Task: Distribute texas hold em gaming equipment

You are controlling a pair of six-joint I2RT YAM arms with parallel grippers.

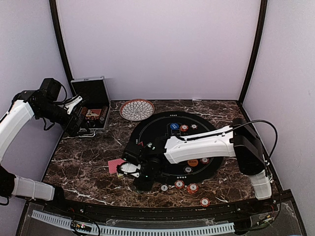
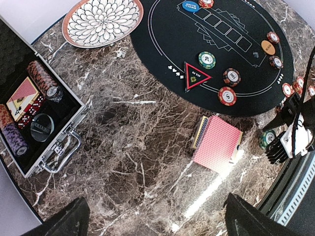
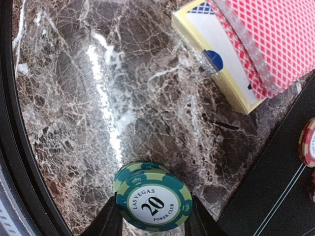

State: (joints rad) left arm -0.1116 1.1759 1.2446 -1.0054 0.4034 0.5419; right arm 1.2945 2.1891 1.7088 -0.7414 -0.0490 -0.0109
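Table point(image 1: 83, 162): dark veined marble is filling the middle of the top view.
Mat point(image 1: 152, 128): a round black felt is lying centre-right on the marble.
Right gripper point(image 3: 152, 216): its fingers are clamping a green chip point(image 3: 152, 199) marked 20, low in its wrist view, over bare marble beside the mat's edge.
Left gripper point(image 2: 157, 226): its fingers are standing wide apart, holding nothing, near the case at upper left of the top view.
Case point(image 2: 54, 152): it is sitting open at the left, showing chip rows and cards inside.
Bowl point(image 1: 137, 109): it is resting above the mat, just beside its upper-left rim.
Card deck point(image 2: 216, 142): red backs are facing up, on marble just off the mat's left edge.
Triangle marker point(image 2: 196, 76): it is lying on the mat, near its edge.
Blue button point(image 2: 189, 5): it is sitting near the frame's middle, on the mat.
Orange button point(image 2: 267, 47): it is sitting on the mat's right side.
Loose chips point(image 1: 179, 184): four are lying on the marble below the mat.
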